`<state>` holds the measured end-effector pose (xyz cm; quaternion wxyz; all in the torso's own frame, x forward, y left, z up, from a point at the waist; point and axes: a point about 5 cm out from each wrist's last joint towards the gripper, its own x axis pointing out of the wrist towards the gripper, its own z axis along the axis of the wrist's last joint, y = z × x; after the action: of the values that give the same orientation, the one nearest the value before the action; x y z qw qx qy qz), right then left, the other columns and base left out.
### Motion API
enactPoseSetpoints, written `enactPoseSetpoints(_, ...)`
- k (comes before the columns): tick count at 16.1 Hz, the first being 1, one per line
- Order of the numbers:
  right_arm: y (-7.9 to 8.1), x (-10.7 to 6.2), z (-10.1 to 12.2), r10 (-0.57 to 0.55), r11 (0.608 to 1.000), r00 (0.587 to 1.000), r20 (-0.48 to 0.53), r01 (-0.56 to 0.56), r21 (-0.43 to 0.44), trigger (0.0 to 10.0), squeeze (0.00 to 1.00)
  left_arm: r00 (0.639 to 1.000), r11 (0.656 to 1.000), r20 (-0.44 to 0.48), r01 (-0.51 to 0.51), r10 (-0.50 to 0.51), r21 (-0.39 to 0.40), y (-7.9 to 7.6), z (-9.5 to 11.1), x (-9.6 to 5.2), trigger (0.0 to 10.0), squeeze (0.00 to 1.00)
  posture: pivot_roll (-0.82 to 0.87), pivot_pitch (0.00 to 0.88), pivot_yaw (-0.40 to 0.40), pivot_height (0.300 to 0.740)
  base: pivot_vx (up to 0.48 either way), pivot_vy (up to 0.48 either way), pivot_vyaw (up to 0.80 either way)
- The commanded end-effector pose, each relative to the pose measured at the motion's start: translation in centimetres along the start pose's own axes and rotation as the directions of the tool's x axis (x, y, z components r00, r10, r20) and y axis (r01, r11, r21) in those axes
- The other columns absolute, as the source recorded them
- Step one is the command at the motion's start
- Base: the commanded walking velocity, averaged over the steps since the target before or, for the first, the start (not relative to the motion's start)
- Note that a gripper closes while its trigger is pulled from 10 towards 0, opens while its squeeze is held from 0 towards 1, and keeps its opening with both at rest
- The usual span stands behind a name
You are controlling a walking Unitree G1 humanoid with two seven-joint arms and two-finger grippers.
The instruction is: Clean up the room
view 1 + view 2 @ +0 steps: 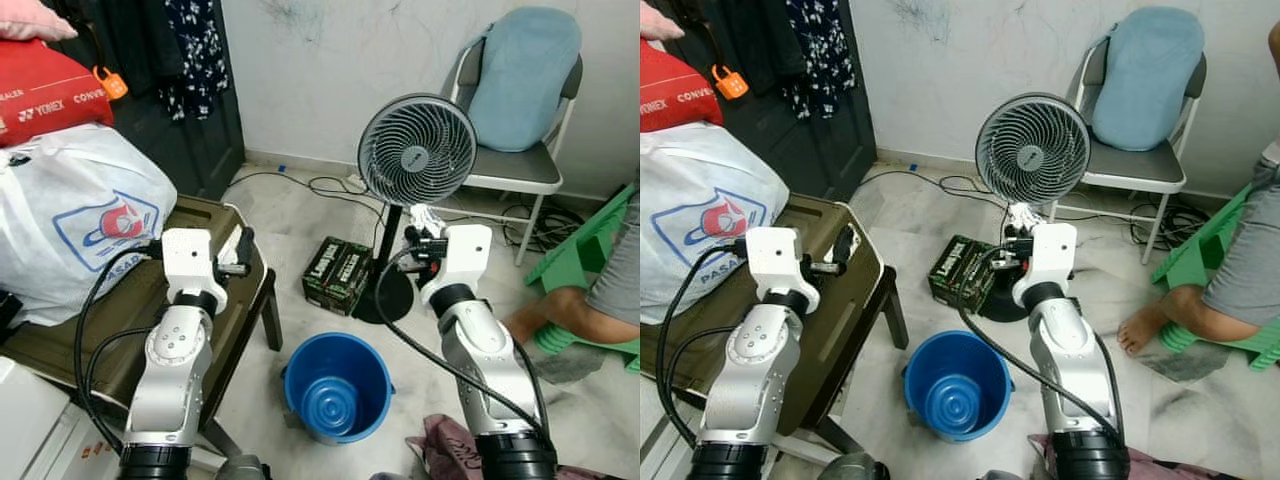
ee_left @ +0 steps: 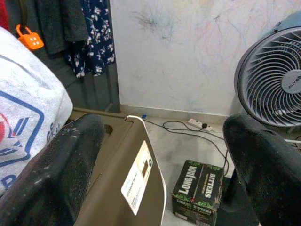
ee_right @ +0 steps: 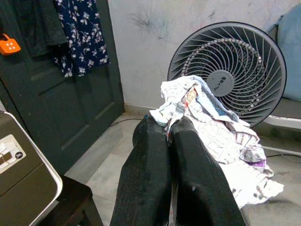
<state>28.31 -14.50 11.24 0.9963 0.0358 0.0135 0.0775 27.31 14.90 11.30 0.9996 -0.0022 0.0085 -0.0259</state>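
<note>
**Crumpled paper in hand, bucket waiting below**

In the head views, the blue bucket (image 1: 337,387) stands open on the tiled floor, and everything else is placed from it. The right gripper (image 1: 424,228) is raised beyond the bucket, close in front of the pedestal fan (image 1: 416,150), with a wad of crumpled newspaper (image 1: 425,216) pinched at its tip. The left gripper (image 1: 243,252) hovers to the bucket's left, over the brown case (image 1: 205,300) on the low table. A green Long Jack carton (image 1: 337,273) lies on the floor just beyond the bucket, and a seated person's foot (image 1: 1137,330) rests on the floor to its right.

The left wrist view shows that gripper's fingers (image 2: 56,174) spread wide with nothing between them.

The right wrist view shows its two fingers (image 3: 146,174) pressed together on the newspaper, which bulges loosely past the tips.

The bucket looks like the likely bin. Dropping well probably means bringing the wad back and down until it hangs over the bucket's middle, clear of the fan and cables, before letting go, since loose paper may drift.
</note>
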Motion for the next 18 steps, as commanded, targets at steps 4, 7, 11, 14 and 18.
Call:
enactPoseSetpoints(4, -0.2, 0.3, -0.1, -0.018, 1.000, 1.000, -0.012, 0.018, -0.002, 10.0, 0.00, 1.000, 1.000, 0.000, 0.000, 0.000, 0.007, 0.1, 0.1, 0.0, 10.0, 0.00, 0.02, 0.000, -0.005, 0.740, 0.000, 0.000, -0.60)
enactPoseSetpoints(7, -0.2, 0.3, -0.1, -0.017, 1.000, 1.000, -0.012, 0.017, -0.004, 10.0, 0.00, 1.000, 1.000, -0.004, 0.004, -0.004, 0.012, 0.2, 0.0, -0.2, 10.0, 0.00, 0.02, 0.000, -0.005, 0.740, 0.000, 0.000, 0.00)
enactPoseSetpoints(11, -0.1, 1.1, -1.6, -0.031, 0.999, 0.995, -0.099, 0.027, -0.039, 10.0, 0.00, 0.998, 0.991, 0.002, 0.055, -0.056, 0.120, 1.1, 0.2, -1.4, 10.0, 0.00, 0.08, 0.000, -0.025, 0.740, 0.000, 0.000, 0.00)
enactPoseSetpoints(14, -0.9, 1.5, -4.4, -0.111, 0.993, 0.959, -0.259, 0.097, -0.065, 10.0, 0.00, 0.988, 0.949, -0.010, 0.151, -0.154, 0.277, 1.5, 0.4, -4.4, 10.0, 0.00, 0.13, 0.000, -0.030, 0.740, 0.000, 0.000, 0.00)
enactPoseSetpoints(18, -0.8, 2.0, -6.5, -0.150, 0.988, 0.926, -0.346, 0.124, -0.097, 10.0, 0.00, 0.971, 0.913, -0.071, 0.240, -0.230, 0.330, 2.4, 1.1, -7.3, 10.0, 0.00, 0.18, 0.028, 0.014, 0.740, 0.000, 0.000, 0.00)
